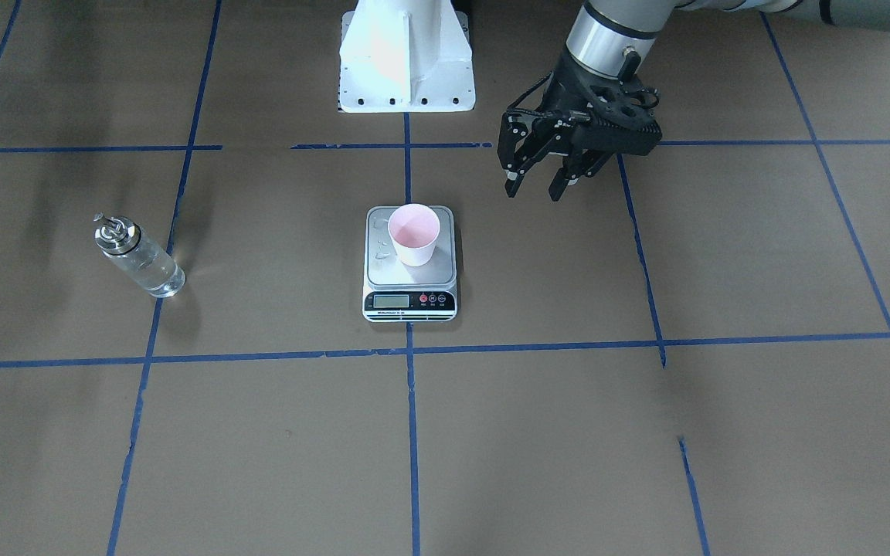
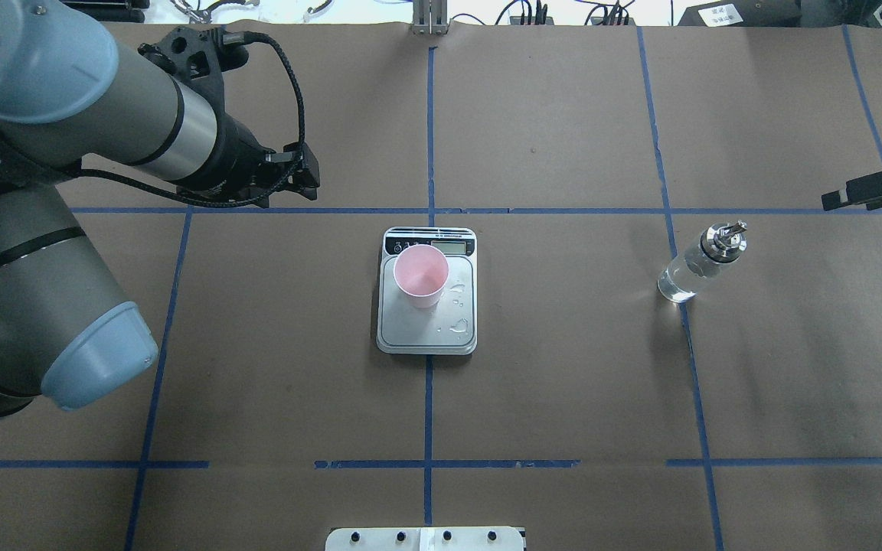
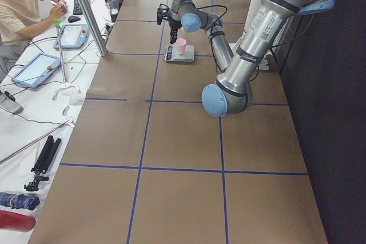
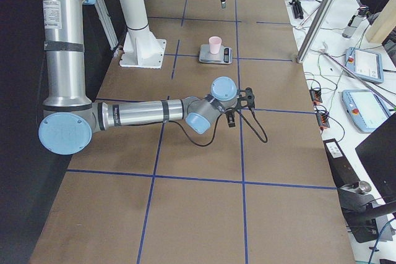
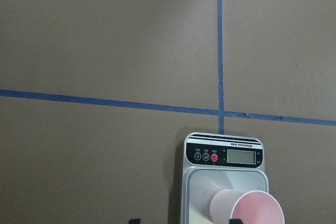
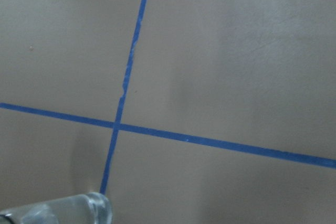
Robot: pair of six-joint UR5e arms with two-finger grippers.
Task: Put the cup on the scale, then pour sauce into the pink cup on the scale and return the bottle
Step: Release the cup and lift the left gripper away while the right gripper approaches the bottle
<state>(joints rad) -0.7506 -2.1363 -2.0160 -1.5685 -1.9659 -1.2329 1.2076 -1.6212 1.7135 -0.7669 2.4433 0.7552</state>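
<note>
My left gripper (image 1: 535, 188) hangs open near the scale (image 1: 385, 266), cup (image 1: 414, 234) on it; my right gripper is open too

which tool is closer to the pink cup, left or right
The left tool: it hangs open near the scale holding the cup; the right tool sits far off, beyond the bottle.

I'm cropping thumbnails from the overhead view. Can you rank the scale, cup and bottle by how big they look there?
1. scale: clearly the largest.
2-3. bottle and cup: too close to rank. The bottle looks longer and the cup wider.
</note>
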